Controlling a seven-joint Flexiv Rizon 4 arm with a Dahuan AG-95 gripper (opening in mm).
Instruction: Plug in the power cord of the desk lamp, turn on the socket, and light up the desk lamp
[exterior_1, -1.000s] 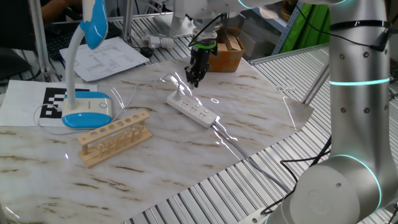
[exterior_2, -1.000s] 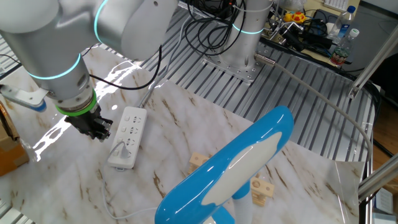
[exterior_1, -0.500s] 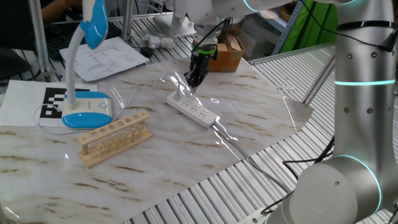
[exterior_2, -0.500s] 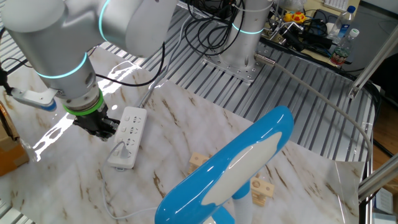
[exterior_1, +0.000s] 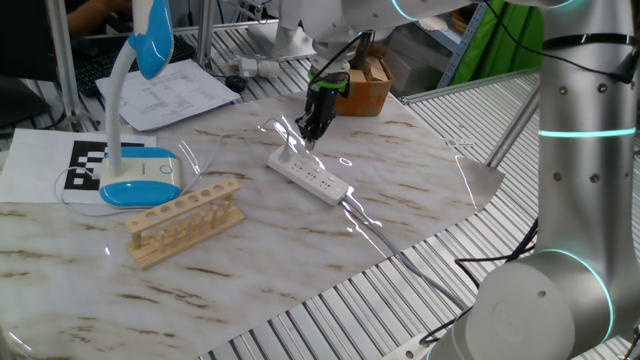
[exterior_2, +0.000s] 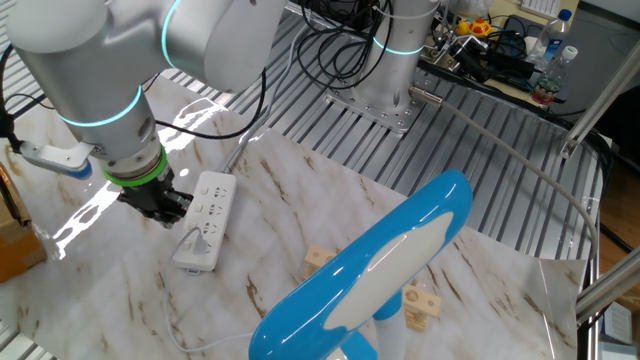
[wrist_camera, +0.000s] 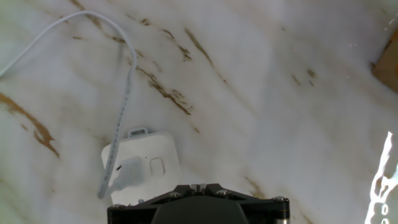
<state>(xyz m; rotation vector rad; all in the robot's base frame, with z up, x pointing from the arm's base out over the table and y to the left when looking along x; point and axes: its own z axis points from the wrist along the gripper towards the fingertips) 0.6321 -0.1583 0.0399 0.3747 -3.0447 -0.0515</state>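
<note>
The socket (exterior_1: 312, 177) is a long white power strip lying on the marble table. The small white plug (wrist_camera: 129, 172) of the power cord (wrist_camera: 122, 93) sits in the outlet at the strip's free end. From there the thin cord curves away over the table. My gripper (exterior_1: 308, 140) hovers low beside that end of the socket (exterior_2: 212, 200), on the side away from the lamp. In the hand view my gripper (wrist_camera: 196, 186) is shut, with nothing between its fingers. The desk lamp (exterior_1: 140, 185) stands at the left with its blue head raised, and I see no light from it.
A wooden test-tube rack (exterior_1: 185, 220) lies in front of the lamp base. A cardboard box (exterior_1: 365, 85) stands behind my gripper. The strip's thick cable (exterior_1: 372, 228) runs off the table's right edge. Papers and a printed marker sheet (exterior_1: 85, 165) lie at the left.
My fingers have closed over the last second. The hand has shifted slightly toward the socket's plug end, then held still.
</note>
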